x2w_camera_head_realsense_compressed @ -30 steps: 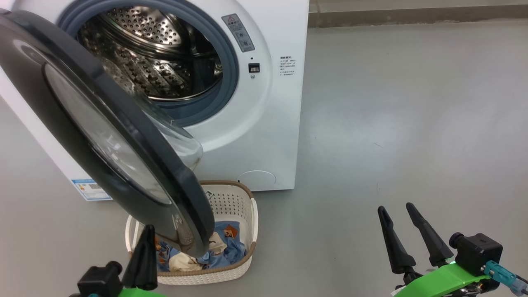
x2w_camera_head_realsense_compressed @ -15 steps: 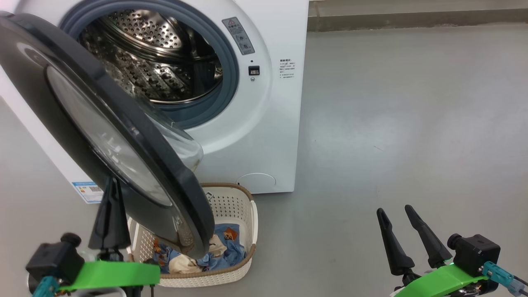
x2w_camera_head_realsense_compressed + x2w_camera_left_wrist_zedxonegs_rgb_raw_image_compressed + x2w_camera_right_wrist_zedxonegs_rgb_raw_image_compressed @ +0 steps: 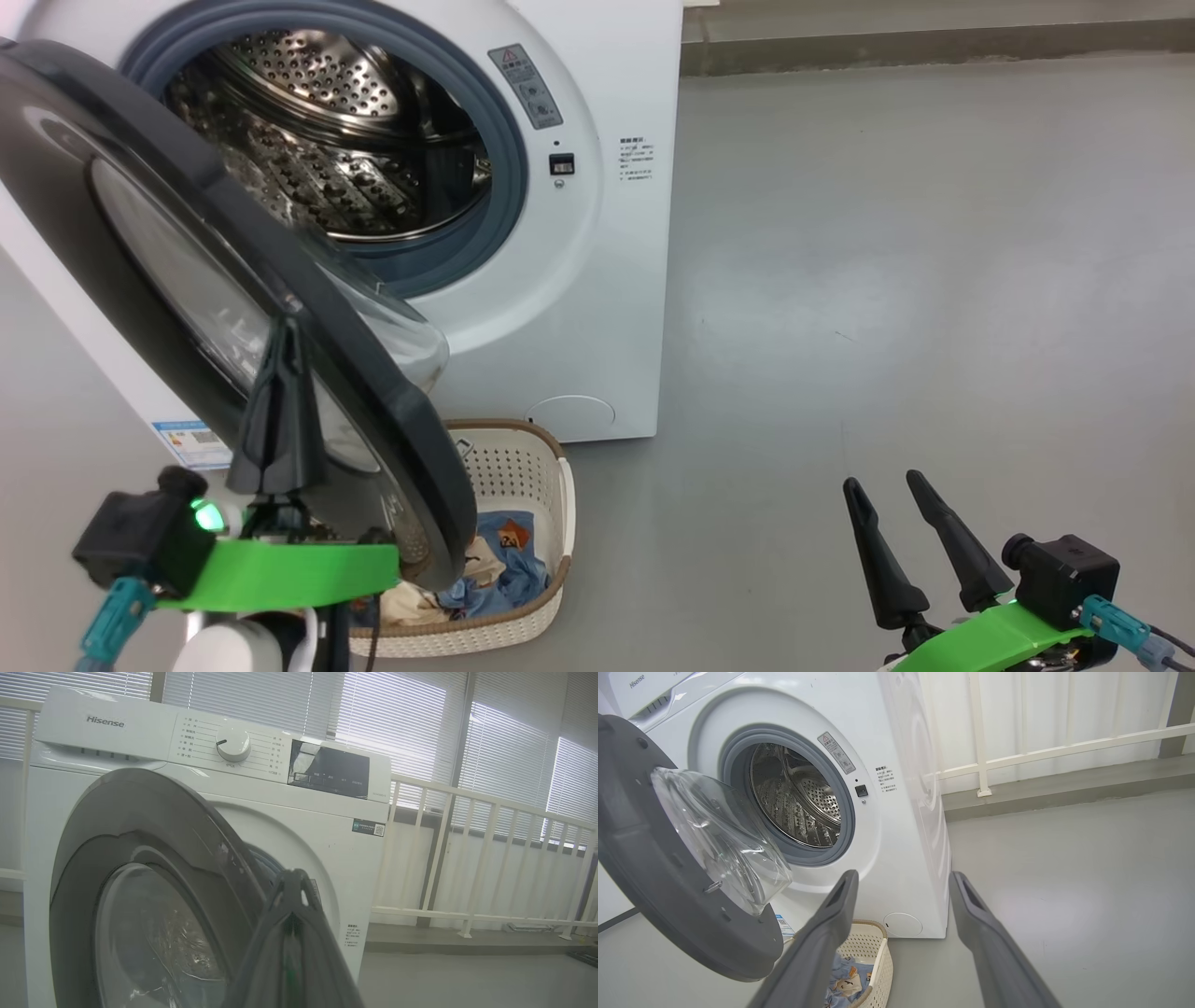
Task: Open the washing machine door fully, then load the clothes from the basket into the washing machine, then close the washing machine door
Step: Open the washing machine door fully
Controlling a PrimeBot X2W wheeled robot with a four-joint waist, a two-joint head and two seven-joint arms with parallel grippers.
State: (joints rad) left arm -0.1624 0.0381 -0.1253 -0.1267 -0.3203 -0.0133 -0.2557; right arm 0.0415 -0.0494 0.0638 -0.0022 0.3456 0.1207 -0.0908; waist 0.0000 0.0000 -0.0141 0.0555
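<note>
At lower left of the head view, holds left fingers shut and empty before the half-open washing machine door; contact unclear. Holds right fingers spread wide, empty, lower right. Calls for pushing the door fully open: overhangs the basket of clothes at bottom centre, blocking reach.

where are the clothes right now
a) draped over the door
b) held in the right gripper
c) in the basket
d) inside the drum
c: the clothes lie bunched in the basket, which stands just below the open washing machine door.
</note>
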